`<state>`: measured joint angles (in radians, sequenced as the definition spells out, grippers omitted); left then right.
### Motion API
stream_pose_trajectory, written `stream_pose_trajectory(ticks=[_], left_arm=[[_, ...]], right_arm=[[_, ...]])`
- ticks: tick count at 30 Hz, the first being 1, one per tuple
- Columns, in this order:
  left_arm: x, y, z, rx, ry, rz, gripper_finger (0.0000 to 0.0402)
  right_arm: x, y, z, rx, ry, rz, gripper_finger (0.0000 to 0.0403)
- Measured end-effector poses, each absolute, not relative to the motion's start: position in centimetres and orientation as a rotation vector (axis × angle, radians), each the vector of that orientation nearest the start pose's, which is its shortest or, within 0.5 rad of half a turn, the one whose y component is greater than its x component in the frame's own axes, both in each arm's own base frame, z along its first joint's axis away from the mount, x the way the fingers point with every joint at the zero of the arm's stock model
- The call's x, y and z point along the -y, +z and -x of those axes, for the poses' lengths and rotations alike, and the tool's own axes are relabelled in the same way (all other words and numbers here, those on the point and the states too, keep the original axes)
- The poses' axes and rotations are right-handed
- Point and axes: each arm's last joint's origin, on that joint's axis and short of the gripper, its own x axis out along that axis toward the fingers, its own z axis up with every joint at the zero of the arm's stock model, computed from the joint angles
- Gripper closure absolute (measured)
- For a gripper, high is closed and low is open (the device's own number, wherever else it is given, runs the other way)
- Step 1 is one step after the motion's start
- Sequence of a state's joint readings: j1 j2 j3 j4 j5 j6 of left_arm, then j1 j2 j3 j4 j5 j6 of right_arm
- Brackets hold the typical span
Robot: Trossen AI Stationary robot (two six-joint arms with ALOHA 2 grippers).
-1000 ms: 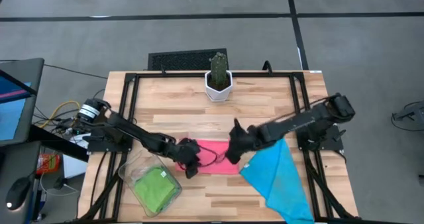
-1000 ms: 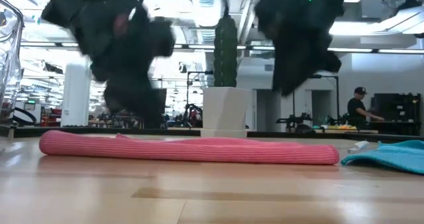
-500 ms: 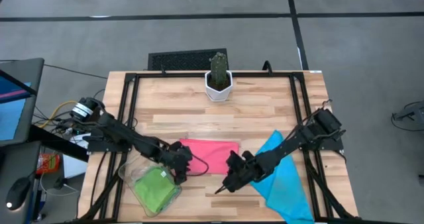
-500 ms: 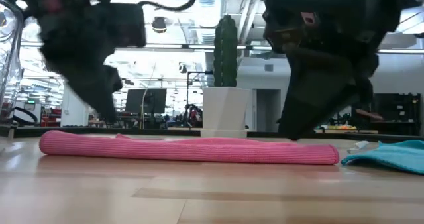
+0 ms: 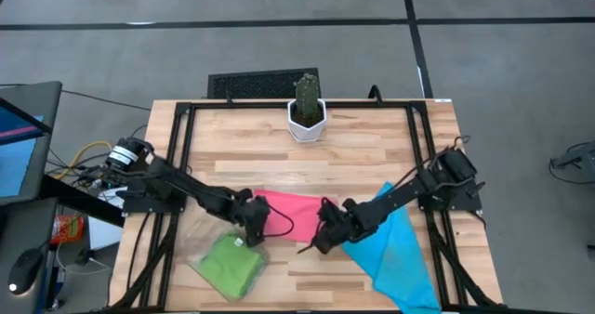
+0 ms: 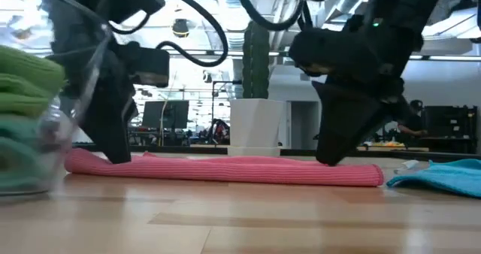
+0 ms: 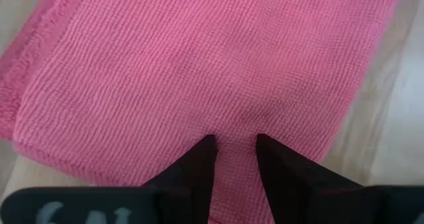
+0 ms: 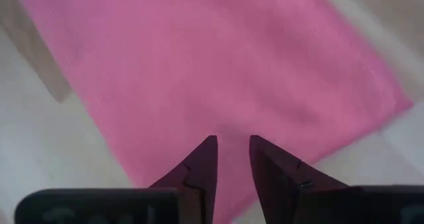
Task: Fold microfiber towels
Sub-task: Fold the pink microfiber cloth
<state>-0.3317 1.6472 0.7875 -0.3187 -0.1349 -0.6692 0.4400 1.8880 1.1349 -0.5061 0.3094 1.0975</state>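
Reaching for the hot pink towel (image 5: 296, 215) at two spots, both arms are busy with the same cloth in the middle of the wooden table (image 5: 372, 156). The left gripper (image 7: 234, 151) has its two fingers part open over the pink cloth with nothing caught between them yet, near the towel's left end. The right gripper (image 8: 232, 154) also has its fingers part open and is moving down to the pink cloth near the towel's right end; it looks like it is about to nip the cloth, but that is only my guess.

The pink towel lies flat and long, and from table height it looks thick and rounded along its front edge (image 6: 225, 170), so I think it has been folded at least once. It likely needs one more fold to be small and neat.

The light green towel (image 5: 229, 262) sits in the clear plastic bin (image 6: 45, 126) at the front left, and it looks done. The sky blue towel (image 5: 395, 244) lies spread open at the front right, partly under the right arm, not yet folded. So I think about one cloth is finished, one is halfway, and one is waiting.

A potted cactus (image 5: 306, 108) stands at the back of the table, well apart from the towels.
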Motion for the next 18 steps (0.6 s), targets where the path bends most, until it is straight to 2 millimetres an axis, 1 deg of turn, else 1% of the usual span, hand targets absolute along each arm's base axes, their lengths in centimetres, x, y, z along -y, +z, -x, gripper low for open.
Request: stream_pose_trajectory(ticks=[4,6,10,13,15,18], left_arm=[[8.4,13.6,-26.8,-1.153,0.194,0.361,0.0292],[8.3,14.3,-26.6,-1.151,0.175,0.39,0.0292],[8.4,17.7,-26.7,-1.072,0.143,0.419,0.0292],[8.0,19.2,-26.0,-1.036,0.191,0.355,0.0292],[7.5,19.7,-25.6,-1.016,0.252,0.32,0.0292],[6.2,19.5,-25.5,-1.012,0.296,0.297,0.0292]], right_arm=[[-13.0,14.4,-32.6,-1.049,-0.521,-0.508,0.029],[-12.7,15.0,-32.8,-1.028,-0.502,-0.5,0.029],[-12.1,16.5,-32.9,-0.976,-0.477,-0.472,0.029],[-11.4,17.5,-33.0,-0.939,-0.474,-0.44,0.029],[-10.5,17.8,-33.2,-0.937,-0.469,-0.416,0.029],[-9.0,17.8,-33.7,-0.957,-0.461,-0.395,0.029]])
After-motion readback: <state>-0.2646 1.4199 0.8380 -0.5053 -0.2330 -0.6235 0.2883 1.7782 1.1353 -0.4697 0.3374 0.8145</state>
